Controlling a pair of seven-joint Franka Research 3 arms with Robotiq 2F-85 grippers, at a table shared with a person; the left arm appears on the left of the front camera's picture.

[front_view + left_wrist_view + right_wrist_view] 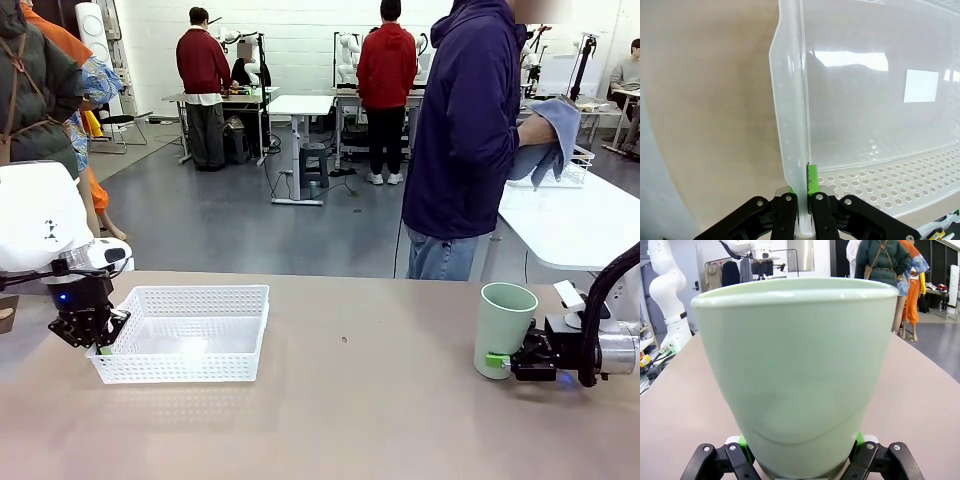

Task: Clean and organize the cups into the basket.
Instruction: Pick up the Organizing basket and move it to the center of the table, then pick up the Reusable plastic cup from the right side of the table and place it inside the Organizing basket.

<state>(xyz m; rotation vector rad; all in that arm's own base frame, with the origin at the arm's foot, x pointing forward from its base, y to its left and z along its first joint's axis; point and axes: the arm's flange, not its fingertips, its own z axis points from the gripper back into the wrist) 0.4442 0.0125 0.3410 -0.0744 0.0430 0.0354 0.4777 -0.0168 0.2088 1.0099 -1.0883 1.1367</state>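
Item one: a shallow rectangular white plastic basket [188, 292] with lattice-mesh walls. I see it lower left of centre in the front view, standing flat on the matte beige tabletop [350, 420]. Item two: the left gripper [103, 348], black with green pads, at the basket's left end in the lower left of that frame. In the left wrist view I find the left gripper [806, 192] at bottom centre, its jaws pinched tight on the thin end wall of the basket [790, 125]. One green pad [811, 179] lies flat against the wall's inner face, and a perforated side wall runs across the lower right. Item three: a tall, pale mint-green, handleless tumbler, the mint cup [505, 320]. It stands upright on the tabletop at lower right of the front view, mouth up, well apart from the basket. Item four: the right gripper [500, 362], entering level from the right edge with its jaws closed around the mint cup near its base. In the right wrist view the mint cup [795, 370] sits large in the centre. The right gripper [800, 471] clamps it at the bottom edge, with green showing on either side. Item five: a person in a dark blue hooded top [465, 120], standing beyond the table at upper right with hands wrapped in a pale blue cloth [555, 140]. I cannot tell what the cloth holds.
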